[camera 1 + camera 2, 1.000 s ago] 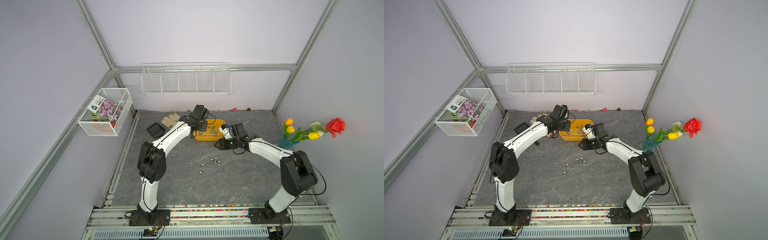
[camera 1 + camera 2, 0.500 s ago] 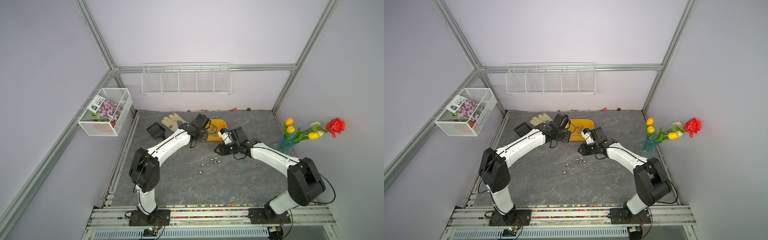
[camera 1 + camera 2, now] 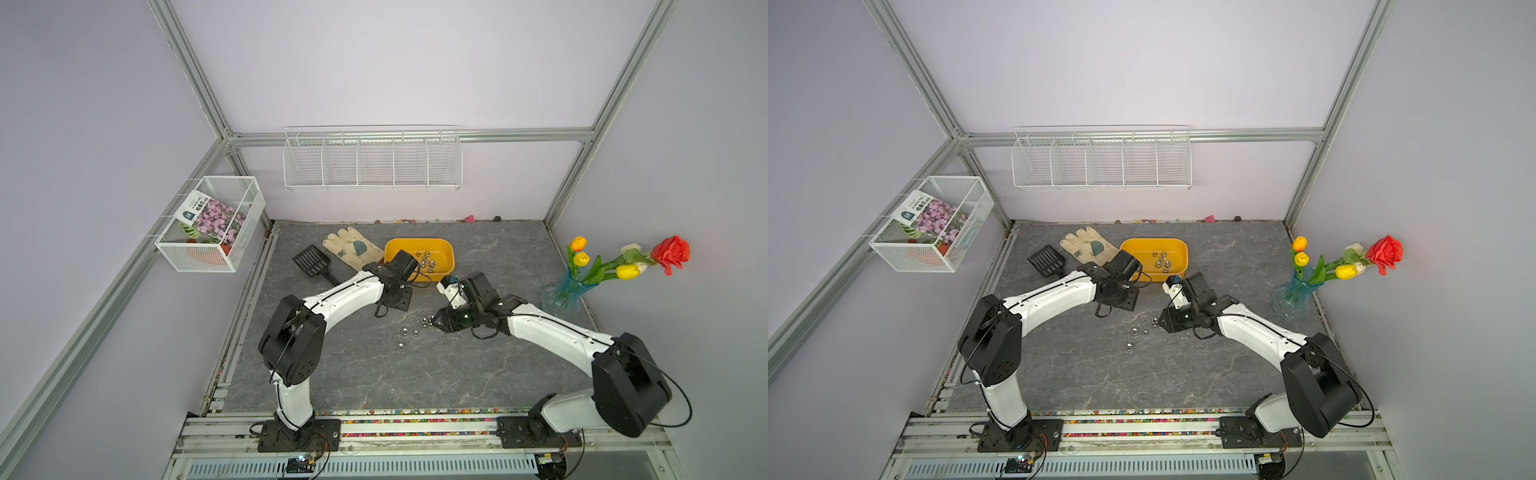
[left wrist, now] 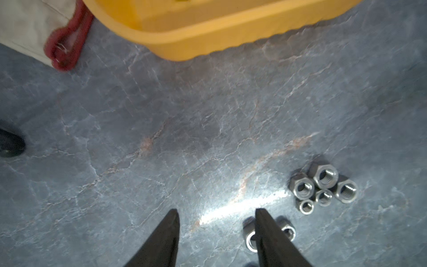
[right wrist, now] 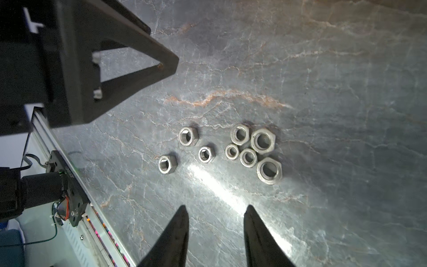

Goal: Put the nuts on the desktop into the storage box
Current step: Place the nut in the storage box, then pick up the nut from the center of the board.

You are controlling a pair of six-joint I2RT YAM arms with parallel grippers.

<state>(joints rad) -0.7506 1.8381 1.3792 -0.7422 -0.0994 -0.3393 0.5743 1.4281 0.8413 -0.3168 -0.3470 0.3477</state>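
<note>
Several silver nuts [image 3: 403,331] lie loose on the grey marbled desktop [image 3: 415,374], seen in both top views [image 3: 1135,331]. The yellow storage box [image 3: 440,249] behind them holds several more nuts [image 3: 426,259]. My left gripper [image 4: 217,212] stands open low over the desktop, between the storage box [image 4: 208,39] and the nuts. Nothing is between its fingers, and two nuts [image 4: 250,233] lie by one fingertip. My right gripper [image 5: 216,208] is open and empty, just short of a tight cluster of nuts [image 5: 254,150] and three separate nuts [image 5: 188,136]. In a top view, the left gripper [image 3: 397,301] and right gripper [image 3: 436,322] flank the nuts.
A work glove [image 3: 353,247] and a black scoop [image 3: 311,262] lie left of the box. A glass vase of flowers [image 3: 569,291] stands at the right edge. A wire rack [image 3: 372,160] and a mesh basket [image 3: 212,224] hang on the walls. Coloured beads [image 3: 415,411] line the front rail.
My left gripper has come back from over the storage box down to the desktop and opened. My right gripper has moved forward to the loose nuts, still open.
</note>
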